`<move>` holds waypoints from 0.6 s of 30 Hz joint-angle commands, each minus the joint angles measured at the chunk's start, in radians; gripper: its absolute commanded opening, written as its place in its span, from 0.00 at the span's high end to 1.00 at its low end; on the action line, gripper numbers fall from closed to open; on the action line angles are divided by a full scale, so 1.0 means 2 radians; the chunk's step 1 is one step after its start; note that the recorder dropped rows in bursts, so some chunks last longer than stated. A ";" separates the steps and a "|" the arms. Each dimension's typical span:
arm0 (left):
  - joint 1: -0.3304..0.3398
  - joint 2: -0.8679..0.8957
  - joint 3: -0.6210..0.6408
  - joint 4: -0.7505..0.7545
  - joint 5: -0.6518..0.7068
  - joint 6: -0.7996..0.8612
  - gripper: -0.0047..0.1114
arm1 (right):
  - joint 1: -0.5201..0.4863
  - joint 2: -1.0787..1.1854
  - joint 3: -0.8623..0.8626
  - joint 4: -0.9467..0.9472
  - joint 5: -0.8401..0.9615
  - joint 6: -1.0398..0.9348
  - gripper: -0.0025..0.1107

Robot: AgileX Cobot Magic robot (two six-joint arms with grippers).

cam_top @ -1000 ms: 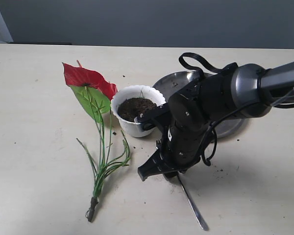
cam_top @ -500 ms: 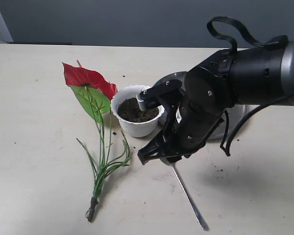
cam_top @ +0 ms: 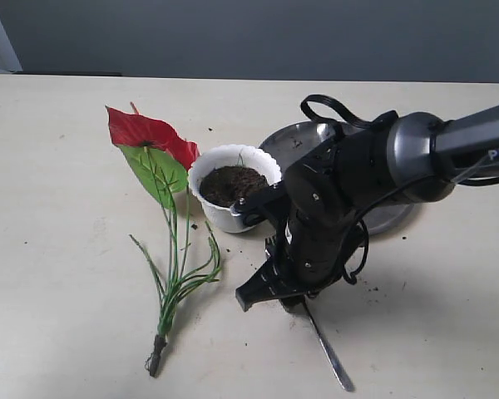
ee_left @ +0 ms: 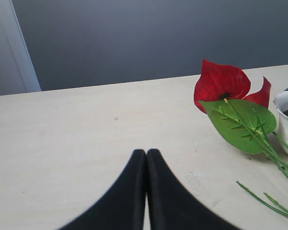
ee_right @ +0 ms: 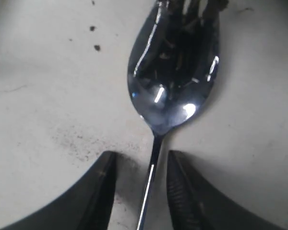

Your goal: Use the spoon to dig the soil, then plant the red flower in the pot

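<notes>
The spoon (cam_top: 329, 354) lies flat on the table, its bowl (ee_right: 175, 72) flecked with soil crumbs. My right gripper (ee_right: 141, 155) is open and low over it, one jaw on each side of the thin neck, with a gap on both sides. In the exterior view the right gripper (cam_top: 276, 293) hides the bowl. The white pot (cam_top: 226, 216) stands upright just behind it, filled with dark soil (cam_top: 233, 183). The red flower (cam_top: 150, 133) lies on the table left of the pot, its stems running toward the front. My left gripper (ee_left: 146, 152) is shut and empty, left of the flower (ee_left: 221, 84).
A large round steel plate (cam_top: 295, 137) sits behind the right arm, to the right of the pot. Loose soil crumbs (cam_top: 373, 288) dot the table to the right of the gripper. The pot's rim (ee_left: 285, 101) shows at the edge of the left wrist view.
The right arm rose above the spoon half a second ago and has come back down over it. The spoon, pot and flower have not moved.
</notes>
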 commanded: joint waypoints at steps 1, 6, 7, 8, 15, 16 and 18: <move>-0.001 -0.003 0.000 0.003 0.000 -0.002 0.96 | 0.000 0.003 0.000 -0.004 -0.001 0.001 0.73; -0.001 -0.003 0.000 0.003 0.000 -0.002 0.96 | 0.000 0.026 0.000 -0.004 0.003 0.001 0.83; -0.001 -0.003 0.000 0.003 0.000 -0.002 0.96 | 0.000 0.029 0.000 -0.004 0.003 0.001 0.83; -0.001 -0.003 0.000 0.003 0.000 -0.002 0.96 | 0.000 0.029 0.000 -0.004 0.003 0.001 0.83; -0.001 -0.003 0.000 0.003 0.000 -0.002 0.96 | 0.000 0.029 0.000 -0.004 0.013 0.001 0.98; -0.001 -0.003 0.000 0.003 0.000 -0.002 0.96 | 0.000 0.029 0.000 -0.004 0.015 0.001 0.98; -0.001 -0.003 0.000 0.003 0.000 -0.002 0.96 | 0.000 0.029 0.000 -0.004 0.024 0.001 0.98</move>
